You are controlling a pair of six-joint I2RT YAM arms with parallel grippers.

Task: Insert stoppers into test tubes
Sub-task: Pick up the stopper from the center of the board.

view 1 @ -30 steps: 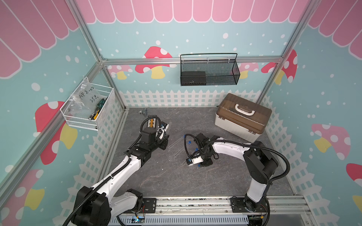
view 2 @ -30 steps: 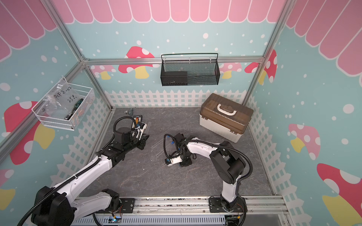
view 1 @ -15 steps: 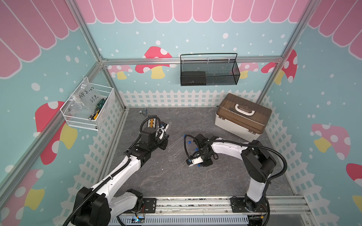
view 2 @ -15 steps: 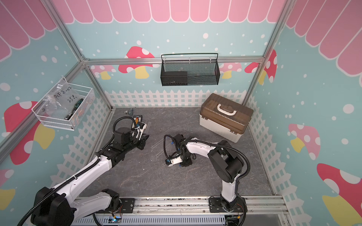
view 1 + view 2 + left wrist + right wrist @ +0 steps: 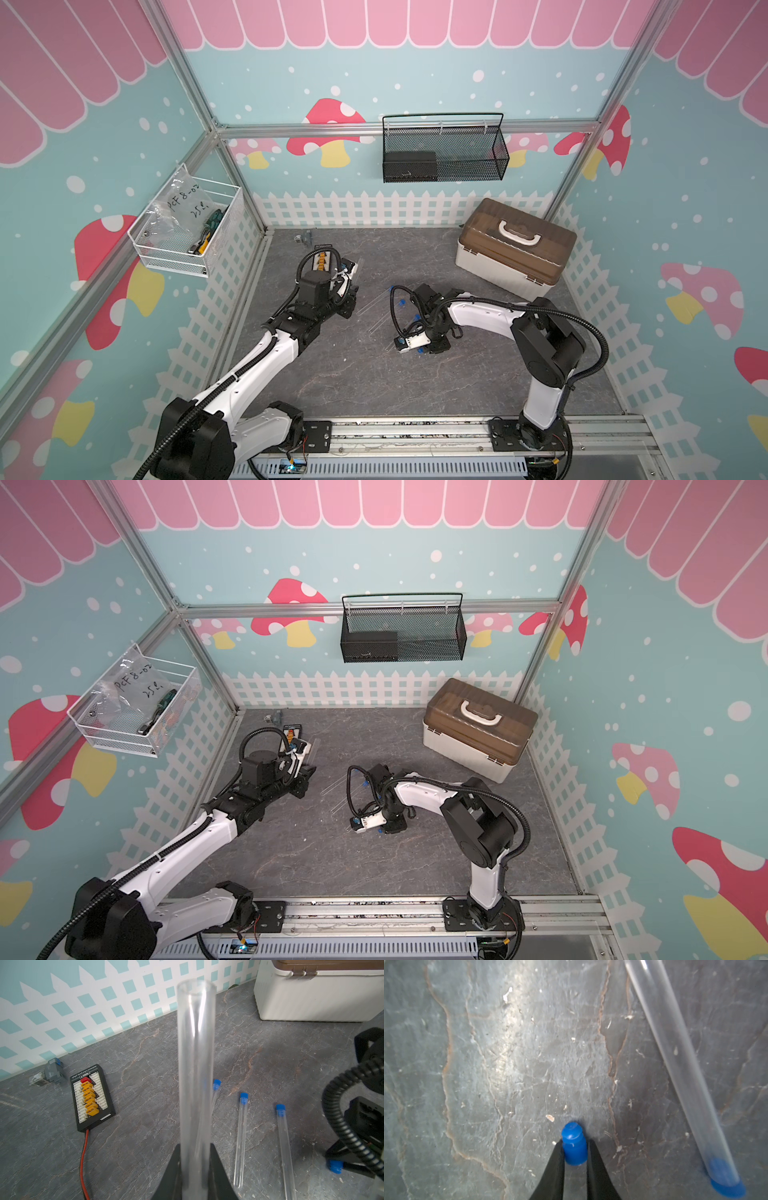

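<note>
Stoppers: three sit in test tubes and one is loose.

Top views. In both top views the left gripper [image 5: 349, 296] is held above the left rear of the grey table [image 5: 374, 395]. A clear tube is barely visible at its tip. The right gripper [image 5: 420, 351] points down at the table's middle, with a speck of blue at its tip. Three capped tubes [image 5: 380, 323] lie side by side on the table between the two grippers, blue ends toward the right arm. A brown-lidded box [image 5: 515, 249] stands at the right rear, well apart.

Left wrist view. The left gripper's jaws are closed on an open test tube [image 5: 196, 1064], which projects lengthwise from the fingers with its mouth uncapped. Beyond it lie the three capped tubes, each with a blue plug in its far end. A connector board [image 5: 91, 1097] with a red wire [image 5: 83, 1157] lies near the fence wall. The loose stopper [image 5: 334, 1165] shows at table level between the right gripper's fingers.

Right wrist view. The jaws are closed on the loose stopper, one black finger [image 5: 554, 1167] against each flank, and its narrow end points away from the gripper. Whether it is clear of the table cannot be told. One capped tube lies near it, not touching.
</note>
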